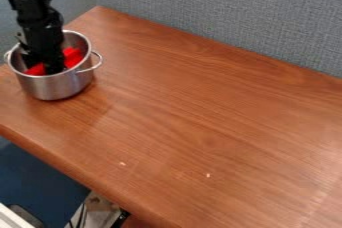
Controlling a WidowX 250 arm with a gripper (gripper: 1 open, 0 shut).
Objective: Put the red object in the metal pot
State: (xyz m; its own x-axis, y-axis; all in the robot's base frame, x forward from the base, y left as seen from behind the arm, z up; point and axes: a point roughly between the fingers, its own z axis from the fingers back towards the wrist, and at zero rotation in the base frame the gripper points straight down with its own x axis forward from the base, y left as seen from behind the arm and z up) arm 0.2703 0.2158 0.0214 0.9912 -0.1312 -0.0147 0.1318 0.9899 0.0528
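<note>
The metal pot stands near the table's far left corner, its small handle pointing right. Inside it lies the red object, which shows as red on both sides of my black gripper. The gripper reaches straight down into the pot from above, and its fingers are closed across the middle of the red object. The fingertips and the bottom of the pot are hidden behind the pot's rim and the red object.
The brown wooden table stretches right and forward of the pot. Its left and far edges run close to the pot. A grey-blue wall rises behind the table.
</note>
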